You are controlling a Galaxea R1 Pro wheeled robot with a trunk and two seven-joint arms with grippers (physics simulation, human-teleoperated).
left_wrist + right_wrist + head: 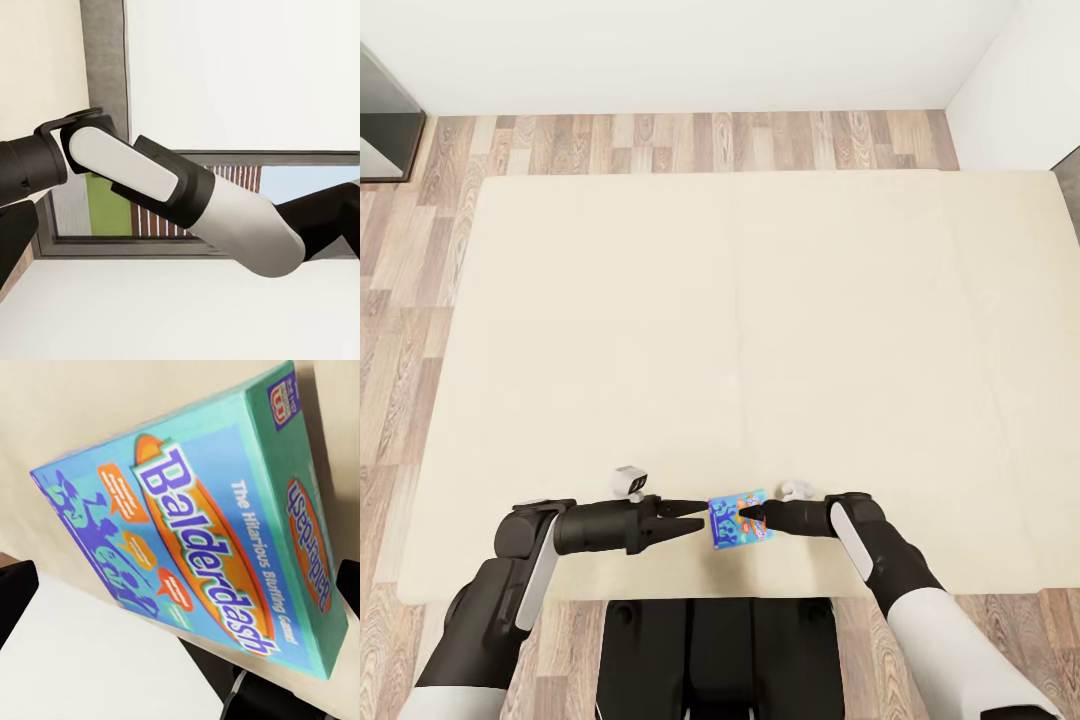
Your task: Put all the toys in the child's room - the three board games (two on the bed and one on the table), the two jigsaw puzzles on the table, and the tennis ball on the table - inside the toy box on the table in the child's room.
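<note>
A small blue board game (pixel 739 519) with cartoon print is near the front edge of the bed (pixel 760 330), a wide cream mattress. My right gripper (pixel 753 517) is shut on the game's right side. The right wrist view shows the game's blue lid (pixel 195 540) tilted, with a dark fingertip (pixel 348 585) at each side. My left gripper (pixel 700 519) points at the game's left edge from the left, its fingers spread open and just touching or nearly touching the box. The toy box, table, puzzles and tennis ball are out of view.
Wooden floor (pixel 420 330) surrounds the bed on three sides, with a white wall (pixel 690 50) beyond. A dark piece of furniture (pixel 385 120) stands at the far left. My right forearm (pixel 187 195) crosses the left wrist view in front of a window.
</note>
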